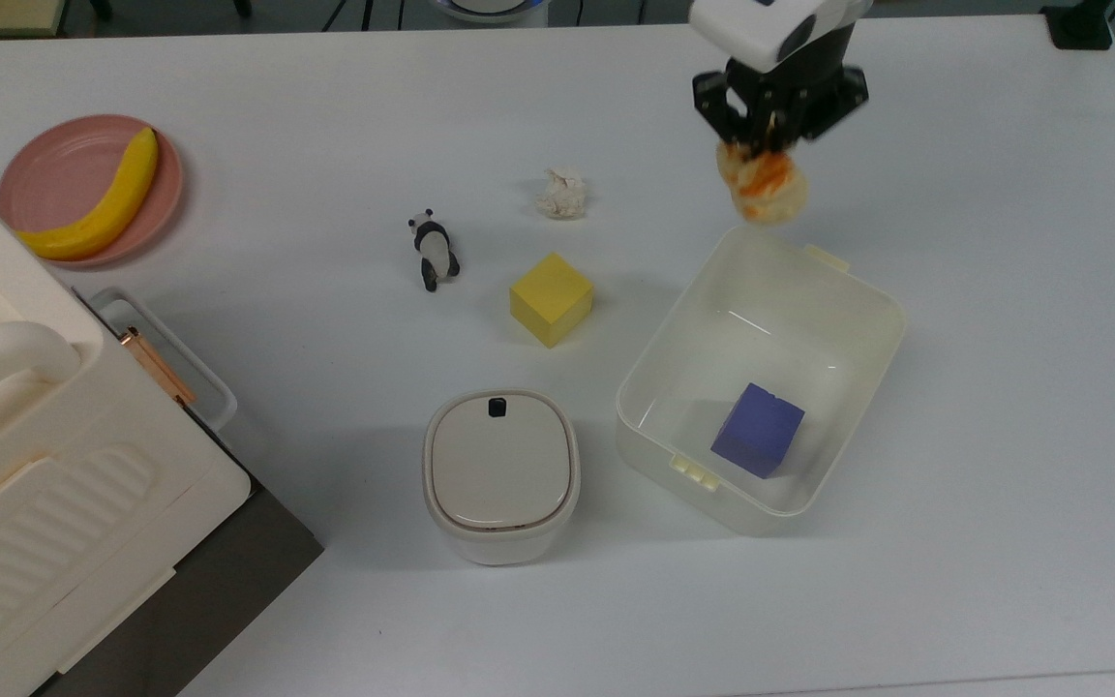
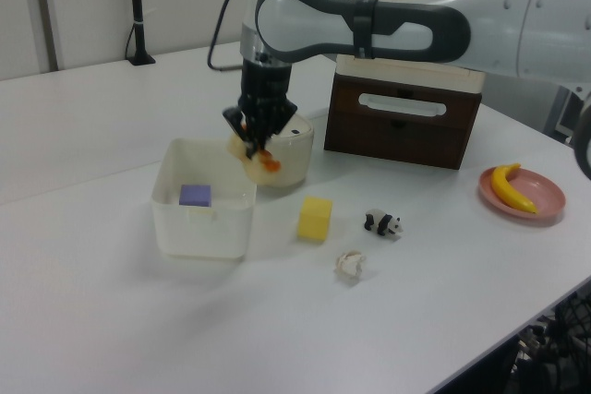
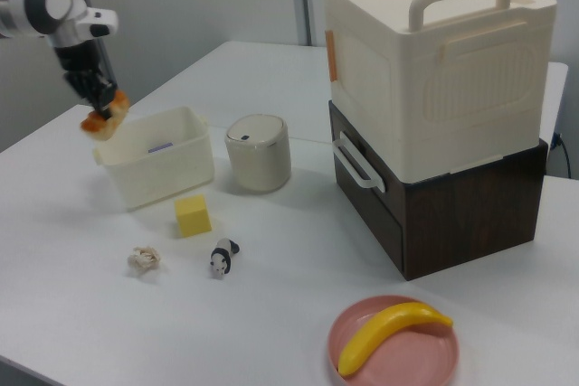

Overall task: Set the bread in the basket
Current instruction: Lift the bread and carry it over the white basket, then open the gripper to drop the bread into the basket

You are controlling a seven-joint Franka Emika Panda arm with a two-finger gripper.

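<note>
Our claw (image 1: 759, 145) is clamped on the bread (image 1: 764, 184) (well off the table); we should center over the basket (image 1: 891, 334) below before releasing.

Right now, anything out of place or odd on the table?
Nothing spilled or damaged. The end effector holds the bread in the air by the basket, which already has a purple cube inside.

text: none legible | labels: none | brands: none | numbers: none
</note>
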